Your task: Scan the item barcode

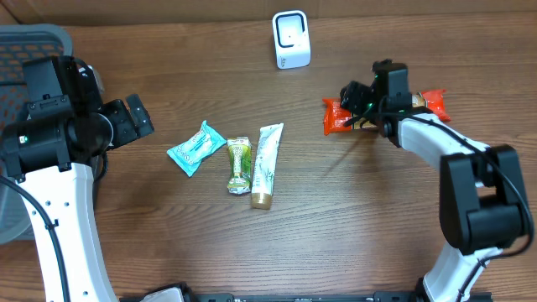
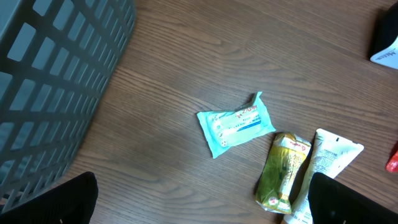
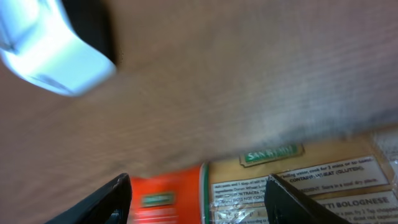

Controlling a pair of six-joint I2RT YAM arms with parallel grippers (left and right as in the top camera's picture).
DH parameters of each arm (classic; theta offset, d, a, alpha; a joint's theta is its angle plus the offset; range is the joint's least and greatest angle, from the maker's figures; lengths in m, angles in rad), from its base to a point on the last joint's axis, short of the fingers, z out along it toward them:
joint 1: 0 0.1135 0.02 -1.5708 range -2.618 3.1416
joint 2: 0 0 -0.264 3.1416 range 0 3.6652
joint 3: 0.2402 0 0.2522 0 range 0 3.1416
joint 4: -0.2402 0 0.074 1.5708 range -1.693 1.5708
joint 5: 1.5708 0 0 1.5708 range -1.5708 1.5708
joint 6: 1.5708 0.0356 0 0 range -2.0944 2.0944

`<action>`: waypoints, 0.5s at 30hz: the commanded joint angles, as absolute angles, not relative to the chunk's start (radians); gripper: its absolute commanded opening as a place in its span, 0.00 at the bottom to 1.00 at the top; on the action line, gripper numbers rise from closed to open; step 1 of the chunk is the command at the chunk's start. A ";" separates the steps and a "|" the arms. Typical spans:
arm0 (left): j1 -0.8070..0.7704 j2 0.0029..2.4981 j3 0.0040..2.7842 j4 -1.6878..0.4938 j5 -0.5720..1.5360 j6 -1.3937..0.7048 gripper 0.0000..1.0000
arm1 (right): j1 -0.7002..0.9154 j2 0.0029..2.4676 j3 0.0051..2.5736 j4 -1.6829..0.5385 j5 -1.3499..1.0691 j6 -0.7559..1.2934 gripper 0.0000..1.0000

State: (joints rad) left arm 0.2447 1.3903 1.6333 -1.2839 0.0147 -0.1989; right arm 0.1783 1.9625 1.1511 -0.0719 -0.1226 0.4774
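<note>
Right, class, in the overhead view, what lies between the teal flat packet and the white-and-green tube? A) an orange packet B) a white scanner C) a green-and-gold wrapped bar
C: the green-and-gold wrapped bar lies between the teal flat packet and the white-and-green tube.

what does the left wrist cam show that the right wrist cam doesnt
Only the left wrist view: the grey basket, the teal packet, the green packet and the white tube. Only the right wrist view: the readable label on the orange packet, seen close up. Both: the wooden table and part of the white scanner.
</note>
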 commanded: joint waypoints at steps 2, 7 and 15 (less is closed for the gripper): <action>0.249 1.388 1.651 -1.282 0.019 -0.179 0.99 | 0.198 1.996 1.170 -0.147 -0.164 0.439 0.69; 0.249 1.388 1.651 -1.282 0.019 -0.179 1.00 | 0.203 1.979 1.193 -0.311 -0.337 0.361 0.63; 0.249 1.388 1.651 -1.282 0.019 -0.179 0.99 | 0.203 1.940 1.253 -0.795 -0.369 0.189 0.69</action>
State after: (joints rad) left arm 0.2447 1.3903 1.6333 -1.2839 0.0147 -0.1989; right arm 0.1936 1.9339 1.2716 -0.7136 -0.3393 0.2829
